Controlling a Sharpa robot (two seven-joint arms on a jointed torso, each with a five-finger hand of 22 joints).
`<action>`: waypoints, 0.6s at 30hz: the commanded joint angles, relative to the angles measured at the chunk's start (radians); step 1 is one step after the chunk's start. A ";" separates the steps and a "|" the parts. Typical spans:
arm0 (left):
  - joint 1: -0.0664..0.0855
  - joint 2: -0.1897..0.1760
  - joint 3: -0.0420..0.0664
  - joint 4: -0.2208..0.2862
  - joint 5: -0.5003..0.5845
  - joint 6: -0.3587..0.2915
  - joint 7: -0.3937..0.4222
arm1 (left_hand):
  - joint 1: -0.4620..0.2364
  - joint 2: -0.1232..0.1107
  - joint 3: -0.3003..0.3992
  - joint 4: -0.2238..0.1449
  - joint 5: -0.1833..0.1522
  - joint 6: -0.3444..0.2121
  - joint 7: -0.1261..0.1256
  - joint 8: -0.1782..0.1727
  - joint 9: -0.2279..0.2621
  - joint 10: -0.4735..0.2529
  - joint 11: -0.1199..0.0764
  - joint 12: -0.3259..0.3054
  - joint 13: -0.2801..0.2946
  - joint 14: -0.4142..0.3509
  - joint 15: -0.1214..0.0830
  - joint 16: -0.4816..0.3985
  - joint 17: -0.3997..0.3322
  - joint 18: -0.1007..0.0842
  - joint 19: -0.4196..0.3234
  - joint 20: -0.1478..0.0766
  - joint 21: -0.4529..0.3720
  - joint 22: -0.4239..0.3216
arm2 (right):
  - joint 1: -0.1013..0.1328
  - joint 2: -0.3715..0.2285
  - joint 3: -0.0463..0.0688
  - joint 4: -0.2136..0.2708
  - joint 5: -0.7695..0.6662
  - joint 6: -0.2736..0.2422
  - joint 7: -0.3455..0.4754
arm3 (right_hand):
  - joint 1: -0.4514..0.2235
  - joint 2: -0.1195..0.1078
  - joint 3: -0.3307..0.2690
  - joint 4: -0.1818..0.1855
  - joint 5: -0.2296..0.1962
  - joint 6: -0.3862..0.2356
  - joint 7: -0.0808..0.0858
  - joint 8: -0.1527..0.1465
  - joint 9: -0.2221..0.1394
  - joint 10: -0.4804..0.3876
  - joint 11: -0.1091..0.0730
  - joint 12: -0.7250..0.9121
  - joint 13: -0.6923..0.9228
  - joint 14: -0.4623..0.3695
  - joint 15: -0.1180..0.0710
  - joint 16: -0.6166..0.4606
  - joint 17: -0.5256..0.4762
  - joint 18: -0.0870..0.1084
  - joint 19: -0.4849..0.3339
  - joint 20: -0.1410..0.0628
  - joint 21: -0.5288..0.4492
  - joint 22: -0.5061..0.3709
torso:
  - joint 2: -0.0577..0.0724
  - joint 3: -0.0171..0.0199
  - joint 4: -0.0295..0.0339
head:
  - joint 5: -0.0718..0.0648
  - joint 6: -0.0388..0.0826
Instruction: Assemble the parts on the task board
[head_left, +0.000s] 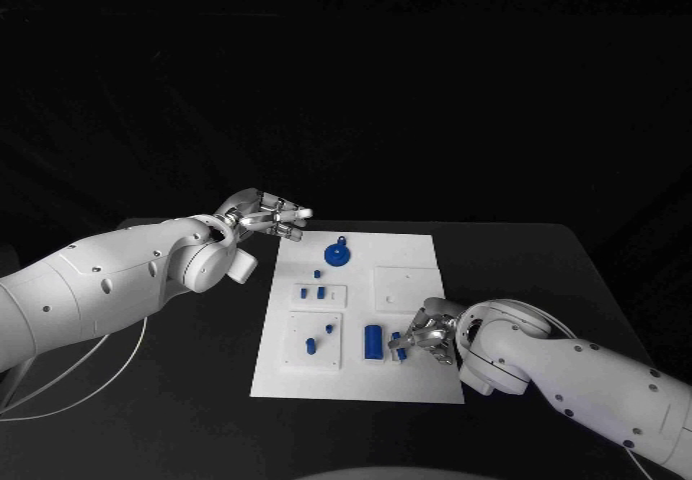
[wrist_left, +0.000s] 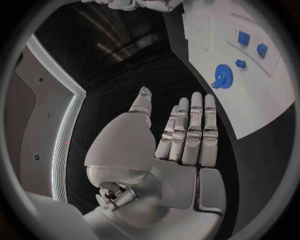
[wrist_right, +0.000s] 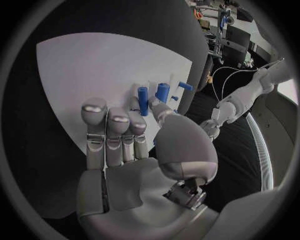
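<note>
Two hands flanked the task board: right hand, fingers loosely apart and empty, hovered above the upright blue peg at lower centre; left hand hovered open, upper left.

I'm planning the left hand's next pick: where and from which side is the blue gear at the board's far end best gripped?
Judging by its pose, grip the blue gear by its toothed rim, from above: it seems to lie flat on the task board, so only the edge offers purchase. The left hand, open, is nearest.
</note>
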 joint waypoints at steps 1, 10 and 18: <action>0.000 0.001 0.000 0.000 -0.004 0.017 0.001 | -0.002 0.010 -0.004 0.002 0.000 -0.004 0.001 0.000 0.001 -0.005 -0.001 -0.002 0.001 -0.007 -0.002 -0.003 0.001 -0.002 -0.005 0.002 0.005 -0.001 | -0.001 0.002 -0.001 0.004 0.009 0.024 0.010 | 0.007 -0.006 -0.004 0.012 0.005 0.002 0.006 -0.005 -0.001 -0.004 0.001 -0.001 0.001 0.000 -0.005 0.003 0.002 -0.005 0.056 -0.003 0.000 0.075 | 0.000 0.0004 -0.0004 | 0.000 -0.002; 0.000 0.002 0.000 -0.001 -0.005 0.020 0.000 | -0.002 0.010 -0.004 0.002 0.000 -0.004 0.001 0.000 0.001 -0.005 -0.001 -0.002 0.001 -0.007 -0.002 -0.003 0.001 -0.002 -0.005 0.002 0.005 -0.001 | -0.001 0.000 -0.001 0.011 0.017 0.023 0.018 | 0.016 -0.009 -0.008 0.020 0.005 0.003 0.005 -0.005 -0.002 -0.003 0.001 -0.001 0.002 0.000 -0.005 0.002 0.001 -0.005 0.056 -0.004 0.000 0.075 | 0.000 0.0003 -0.0003 | 0.001 -0.004; 0.000 0.002 0.000 -0.004 -0.006 0.021 -0.002 | -0.002 0.010 -0.004 0.002 0.000 -0.004 0.001 0.000 0.001 -0.005 -0.001 -0.002 0.001 -0.007 -0.002 -0.003 0.001 -0.002 -0.005 0.002 0.005 -0.001 | -0.001 -0.007 -0.001 0.026 0.016 0.017 0.021 | 0.015 -0.004 -0.012 0.018 0.008 0.003 0.006 -0.005 -0.003 -0.003 0.001 -0.001 0.002 0.000 -0.005 0.001 0.001 -0.005 0.056 -0.004 -0.002 0.074 | 0.000 0.0006 0.0001 | 0.003 -0.004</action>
